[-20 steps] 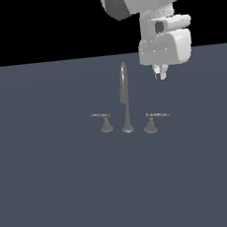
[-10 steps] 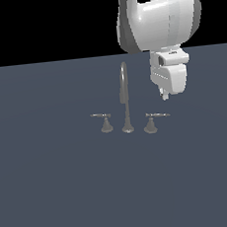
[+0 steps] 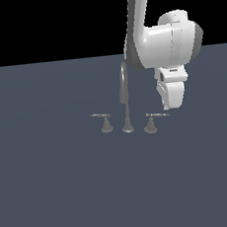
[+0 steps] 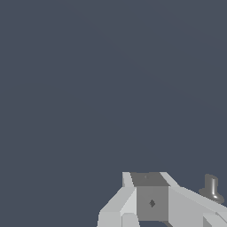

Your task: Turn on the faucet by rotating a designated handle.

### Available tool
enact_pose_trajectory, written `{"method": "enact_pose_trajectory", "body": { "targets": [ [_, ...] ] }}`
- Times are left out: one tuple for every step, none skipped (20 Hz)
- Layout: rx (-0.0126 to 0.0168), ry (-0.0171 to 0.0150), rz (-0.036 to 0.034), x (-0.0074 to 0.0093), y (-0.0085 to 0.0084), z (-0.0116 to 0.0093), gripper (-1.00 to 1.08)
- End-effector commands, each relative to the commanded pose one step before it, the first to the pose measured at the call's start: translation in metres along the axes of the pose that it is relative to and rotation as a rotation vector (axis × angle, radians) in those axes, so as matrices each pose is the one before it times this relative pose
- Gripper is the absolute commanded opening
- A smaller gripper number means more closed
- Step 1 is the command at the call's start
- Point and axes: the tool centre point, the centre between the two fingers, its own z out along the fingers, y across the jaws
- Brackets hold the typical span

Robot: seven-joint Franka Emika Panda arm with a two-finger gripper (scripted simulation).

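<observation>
The gripper (image 3: pixel 167 108) hangs low over the dark grey table (image 3: pixel 54 191), just beside the far end of the lever of the handle (image 3: pixel 152 121), on the exterior view's right of it. Whether its jaws are spread or closed cannot be told from either view, and nothing is seen in its hold. In the wrist view the gripper (image 4: pixel 150 199) shows only as pale blocky shapes, with a grey flared foot nearby. The faucet (image 3: pixel 125 102) stands in the middle of the table, well apart from every edge, its tall spout rising between the handle and the smaller twin handle (image 3: pixel 104 122) on the exterior view's left.
</observation>
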Motion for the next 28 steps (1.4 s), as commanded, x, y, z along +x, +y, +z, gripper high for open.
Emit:
{"method": "enact_pose_trajectory", "body": {
  "targets": [
    [0.00375, -0.00707, 0.02152, 0.00077, -0.00121, 0.00584, -1.00],
    [0.00058, -0.00169, 0.00499, 0.00021, -0.00018, 0.00146, -1.00],
    [0.00052, -0.00121, 0.00377, 0.00026, -0.00016, 0.00104, -1.00],
    [0.00050, -0.00072, 0.00262, 0.00036, -0.00016, 0.00063, -1.00],
    [0.00056, -0.00021, 0.00158, 0.00052, -0.00020, 0.00023, -1.00],
    [0.00000, 0.00000, 0.00000, 0.00036, -0.00026, 0.00016, -1.00],
    [0.00032, 0.00046, -0.00040, 0.00017, 0.00013, -0.00055, -1.00],
    [-0.00086, -0.00030, -0.00103, -0.00103, 0.00032, 0.00020, -1.00],
    [-0.00141, -0.00093, -0.00070, -0.00165, 0.00052, 0.00065, -1.00],
    [-0.00189, -0.00150, -0.00036, -0.00227, 0.00070, 0.00110, -1.00],
    [-0.00235, -0.00206, 0.00004, -0.00284, 0.00088, 0.00153, -1.00],
    [-0.00273, -0.00257, 0.00047, -0.00340, 0.00106, 0.00193, -1.00],
    [-0.00300, -0.00297, 0.00087, -0.00365, 0.00115, 0.00223, -1.00],
    [-0.00243, -0.00248, 0.00090, -0.00298, 0.00095, 0.00187, -1.00],
    [-0.00184, -0.00191, 0.00078, -0.00229, 0.00074, 0.00145, -1.00],
    [-0.00136, -0.00143, 0.00062, -0.00161, 0.00053, 0.00108, -1.00],
    [-0.00078, -0.00083, 0.00037, -0.00098, 0.00032, 0.00063, -1.00],
    [0.00000, 0.00000, 0.00000, -0.00043, 0.00012, 0.00003, -1.00],
    [0.00000, 0.00000, 0.00000, 0.00000, 0.00000, 0.00000, -1.00],
    [0.00000, 0.00000, 0.00000, 0.00000, 0.00000, 0.00000, -1.00],
    [0.00000, 0.00000, 0.00000, 0.00000, 0.00000, 0.00000, -1.00],
    [-0.00029, -0.00014, -0.00061, 0.00008, -0.00003, 0.00010, -1.00],
    [0.00000, 0.00000, 0.00000, 0.00129, 0.00288, 0.00001, -1.00],
    [0.00000, 0.00000, 0.00000, 0.00130, 0.00290, 0.00001, -1.00],
    [0.00000, 0.00000, 0.00000, 0.00131, 0.00292, 0.00001, -1.00],
    [0.00000, 0.00000, 0.00000, 0.00132, 0.00294, 0.00001, -1.00],
    [0.00000, 0.00000, 0.00000, 0.00133, 0.00295, 0.00001, -1.00],
    [0.00000, 0.00000, 0.00000, 0.00134, 0.00297, 0.00001, -1.00]
  ]
}}
